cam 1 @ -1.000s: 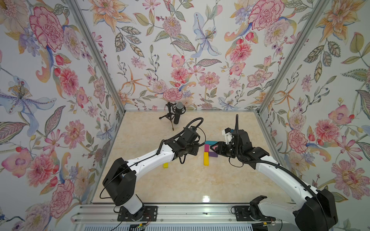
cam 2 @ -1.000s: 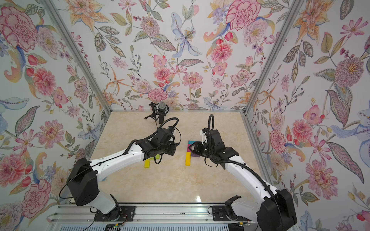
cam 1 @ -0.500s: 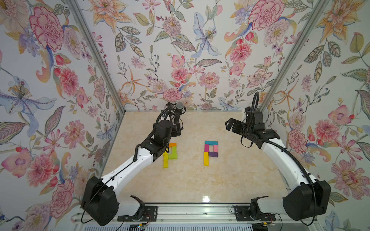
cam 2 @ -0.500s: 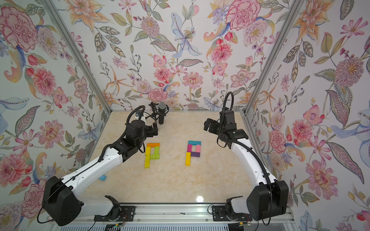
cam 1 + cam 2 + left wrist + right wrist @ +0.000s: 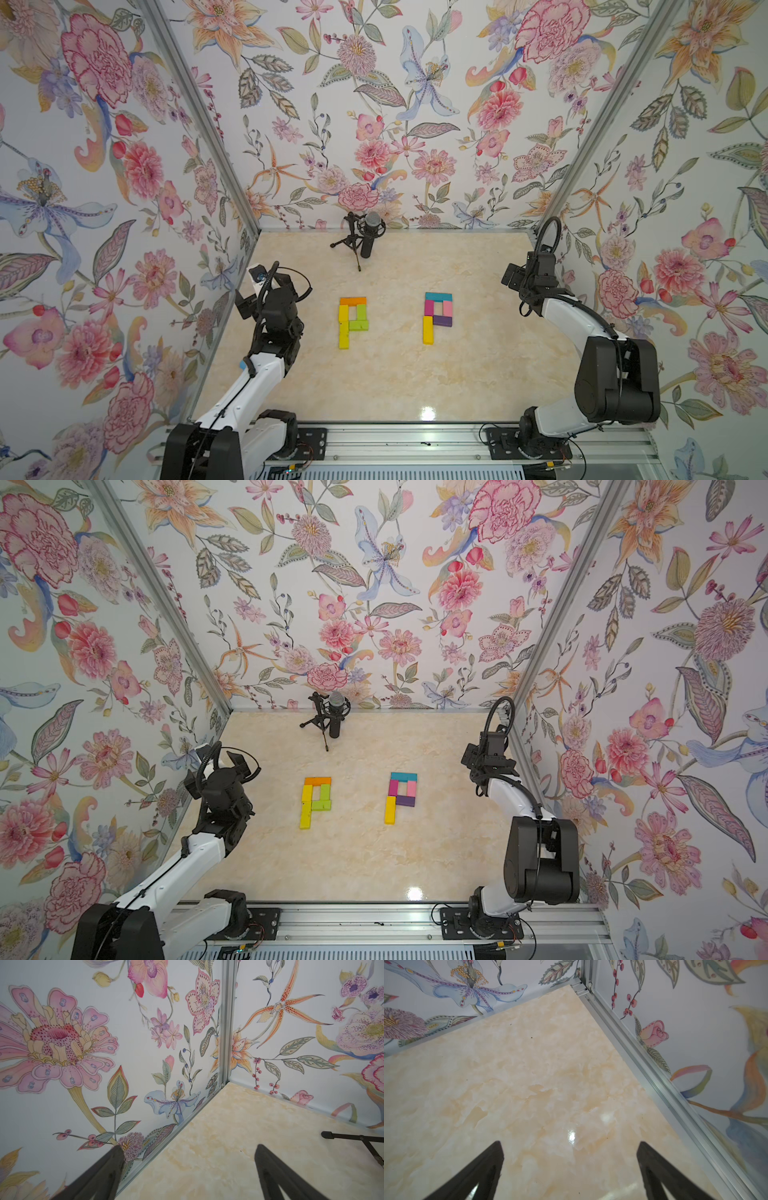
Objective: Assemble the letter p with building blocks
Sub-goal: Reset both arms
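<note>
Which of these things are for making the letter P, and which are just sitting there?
For the job: orange block, yellow blocks, green blocks, teal block, magenta block, pink block, purple block, long golden-yellow block.
Just lying about: black microphone on its tripod.

- Letter shapes: two, left P and right P.
- Building blocks in the letters: ten, five in each.
- Left P by colour: one orange block, two lime green blocks, two stem blocks, yellow to yellow-green.
- Right P by colour: one teal block, one magenta block, one pink block, one purple block, one yellow.
- Microphone on tripod, far side: one.
- Arms: two, left arm and right arm.
- Grippers: two, left gripper and right gripper.
</note>
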